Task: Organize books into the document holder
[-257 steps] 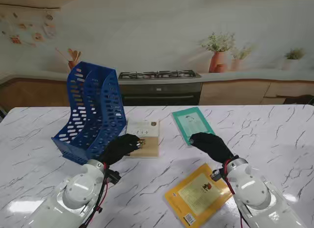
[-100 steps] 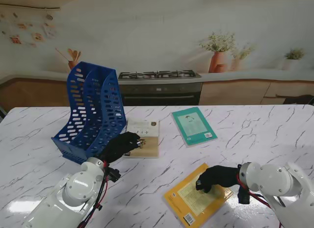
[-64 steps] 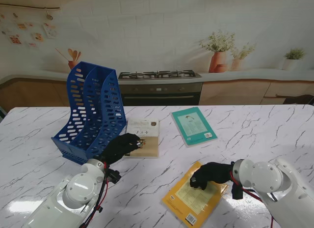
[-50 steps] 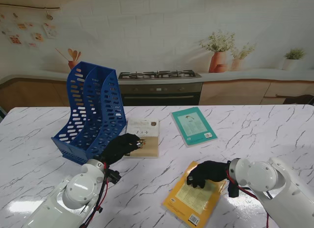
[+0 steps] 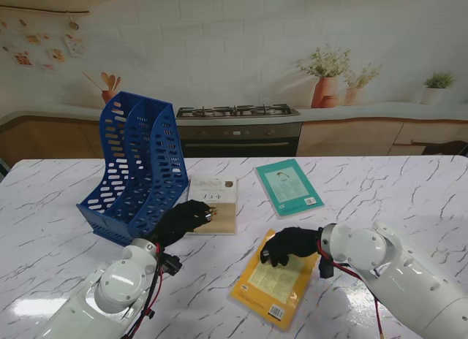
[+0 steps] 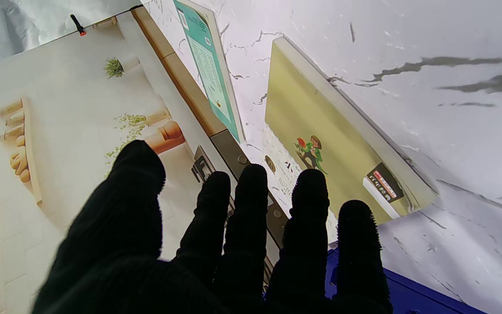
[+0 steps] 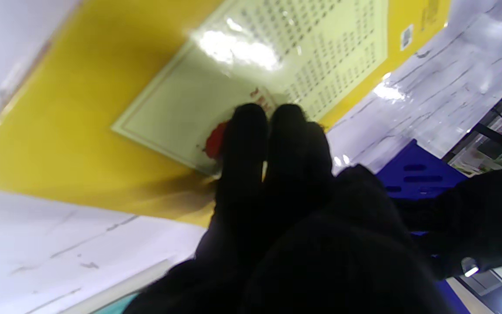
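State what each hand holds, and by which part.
Neither grips anything. The right hand presses flat on the yellow book's far end; the left hand rests open.

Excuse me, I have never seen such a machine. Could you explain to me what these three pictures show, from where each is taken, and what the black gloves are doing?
It is a robot with two white arms, and each black glove is a robot hand with five fingers. The wide picture comes from a camera above its shoulders, looking down at a marble table. The other two come from cameras on the wrists, looking along the fingers, and they appear upside down.

On the table stand a blue document holder and three books: a beige book, a teal book and a yellow book.

The right robot hand presses its fingers flat on the yellow book; it does not grip it. The left robot hand rests at the beige book's edge, beside the holder, with fingers spread, holding nothing.
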`<action>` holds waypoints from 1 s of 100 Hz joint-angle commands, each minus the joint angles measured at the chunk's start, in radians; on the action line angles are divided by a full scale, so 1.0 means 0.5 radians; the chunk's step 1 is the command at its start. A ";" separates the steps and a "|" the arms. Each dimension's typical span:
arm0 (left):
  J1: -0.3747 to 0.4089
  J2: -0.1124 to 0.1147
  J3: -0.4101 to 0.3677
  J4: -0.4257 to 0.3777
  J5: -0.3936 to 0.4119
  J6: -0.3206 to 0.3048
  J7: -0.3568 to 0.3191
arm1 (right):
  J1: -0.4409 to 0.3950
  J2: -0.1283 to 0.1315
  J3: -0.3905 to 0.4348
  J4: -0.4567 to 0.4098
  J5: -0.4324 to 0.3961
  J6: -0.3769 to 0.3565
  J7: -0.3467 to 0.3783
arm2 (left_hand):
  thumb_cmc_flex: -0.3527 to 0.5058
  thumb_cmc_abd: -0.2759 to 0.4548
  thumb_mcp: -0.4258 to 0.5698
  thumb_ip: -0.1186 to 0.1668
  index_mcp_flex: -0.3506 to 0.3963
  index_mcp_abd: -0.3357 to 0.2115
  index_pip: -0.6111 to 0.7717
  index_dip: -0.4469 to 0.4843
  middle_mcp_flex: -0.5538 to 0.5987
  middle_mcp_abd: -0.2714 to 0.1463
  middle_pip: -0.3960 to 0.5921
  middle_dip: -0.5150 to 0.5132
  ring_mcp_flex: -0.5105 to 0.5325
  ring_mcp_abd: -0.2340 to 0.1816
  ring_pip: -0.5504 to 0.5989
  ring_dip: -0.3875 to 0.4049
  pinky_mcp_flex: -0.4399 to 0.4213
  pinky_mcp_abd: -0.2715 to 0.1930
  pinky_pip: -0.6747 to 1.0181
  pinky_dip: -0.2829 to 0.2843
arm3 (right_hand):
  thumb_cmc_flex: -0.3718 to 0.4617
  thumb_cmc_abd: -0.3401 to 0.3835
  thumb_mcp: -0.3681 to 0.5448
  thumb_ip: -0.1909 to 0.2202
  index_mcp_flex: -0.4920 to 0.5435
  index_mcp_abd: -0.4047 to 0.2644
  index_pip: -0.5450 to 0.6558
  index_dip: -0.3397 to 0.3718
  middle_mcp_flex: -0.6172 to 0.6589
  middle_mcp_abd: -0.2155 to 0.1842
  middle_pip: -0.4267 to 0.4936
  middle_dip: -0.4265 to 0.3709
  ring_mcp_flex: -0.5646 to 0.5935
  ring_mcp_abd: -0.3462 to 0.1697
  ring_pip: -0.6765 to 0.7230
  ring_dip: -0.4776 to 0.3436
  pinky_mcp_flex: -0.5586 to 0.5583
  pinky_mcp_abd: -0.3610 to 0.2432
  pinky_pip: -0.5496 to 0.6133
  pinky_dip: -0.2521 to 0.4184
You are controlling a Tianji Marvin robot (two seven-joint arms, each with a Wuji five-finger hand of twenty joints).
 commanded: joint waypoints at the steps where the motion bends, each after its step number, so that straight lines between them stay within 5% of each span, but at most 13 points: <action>1: 0.011 -0.017 0.011 -0.004 -0.009 -0.022 -0.010 | -0.009 -0.047 -0.062 0.118 -0.001 -0.012 -0.034 | 0.013 0.051 -0.047 0.029 0.017 -0.057 -0.008 -0.009 0.033 -0.037 0.026 0.019 0.073 -0.027 0.053 0.023 -0.008 -0.043 0.061 0.028 | 0.107 0.146 -0.018 0.027 -0.071 0.351 -0.128 -0.093 -0.212 0.516 -1.443 -0.219 -0.349 0.306 -2.000 -0.270 -0.030 0.920 -0.079 -0.052; 16: 0.016 -0.015 0.020 -0.007 -0.006 -0.004 -0.016 | -0.024 -0.057 -0.018 0.119 -0.001 -0.106 -0.099 | 0.015 0.052 -0.050 0.030 0.018 -0.058 -0.007 -0.009 0.032 -0.034 0.025 0.018 0.074 -0.025 0.054 0.023 0.004 -0.032 0.073 0.033 | 0.047 0.132 -0.020 0.034 -0.077 0.270 -0.093 -0.074 -0.244 0.431 -1.363 -0.175 -0.373 0.238 -1.959 -0.246 -0.037 0.929 -0.074 -0.053; 34: -0.027 -0.018 0.060 0.050 -0.045 -0.034 -0.039 | -0.285 -0.050 0.266 -0.134 0.062 -0.131 -0.091 | 0.033 0.045 -0.040 0.030 0.051 -0.032 0.015 -0.005 0.063 0.002 0.050 0.026 0.168 -0.046 0.113 0.037 0.197 -0.125 0.264 0.120 | -0.056 0.067 0.004 0.055 -0.029 0.187 -0.020 -0.051 -0.262 0.374 -1.168 -0.077 -0.325 0.221 -1.872 -0.198 0.008 1.221 -0.042 -0.048; 52: -0.080 -0.031 0.104 0.107 -0.120 -0.066 -0.043 | -0.576 -0.027 0.582 -0.443 0.016 -0.057 -0.010 | 0.044 0.030 0.001 0.024 0.150 -0.040 0.114 0.027 0.166 0.013 0.085 0.012 0.280 -0.044 0.185 0.009 0.385 -0.179 0.383 0.175 | -0.085 0.034 0.020 0.060 0.067 0.225 0.029 -0.044 -0.150 0.468 -1.097 -0.050 -0.170 0.383 -1.817 -0.175 0.186 1.484 0.117 0.020; 74: -0.134 -0.030 0.176 0.148 -0.150 -0.074 -0.088 | -0.747 -0.007 0.782 -0.572 -0.128 0.051 0.084 | 0.042 0.018 0.041 0.013 0.198 -0.002 0.187 0.046 0.235 0.066 0.117 0.000 0.369 0.030 0.279 -0.024 0.629 -0.092 0.569 0.250 | -0.048 0.019 0.042 0.061 0.192 0.316 0.076 -0.035 0.016 0.611 -1.075 -0.049 0.010 0.551 -1.798 -0.176 0.300 1.580 0.230 0.079; 84: -0.156 -0.026 0.213 0.162 -0.146 -0.055 -0.116 | -0.780 -0.006 0.813 -0.559 -0.133 0.083 0.099 | 0.041 0.026 0.065 0.011 0.210 0.043 0.201 0.039 0.237 0.118 0.139 0.000 0.455 0.065 0.376 -0.013 0.814 -0.096 0.751 0.313 | -0.031 0.010 0.057 0.067 0.207 0.348 0.081 -0.032 0.036 0.628 -1.072 -0.047 0.030 0.558 -1.803 -0.180 0.303 1.575 0.238 0.087; 100: -0.171 -0.016 0.254 0.160 -0.181 -0.016 -0.187 | -0.770 -0.007 0.813 -0.511 -0.155 0.095 0.096 | 0.039 0.049 0.071 0.010 0.210 0.070 0.222 0.045 0.243 0.156 0.161 0.002 0.487 0.105 0.396 -0.022 0.875 -0.081 0.790 0.314 | -0.041 0.016 0.071 0.070 0.126 0.342 0.029 -0.048 -0.065 0.604 -1.118 -0.062 -0.074 0.511 -1.853 -0.197 0.223 1.550 0.173 0.065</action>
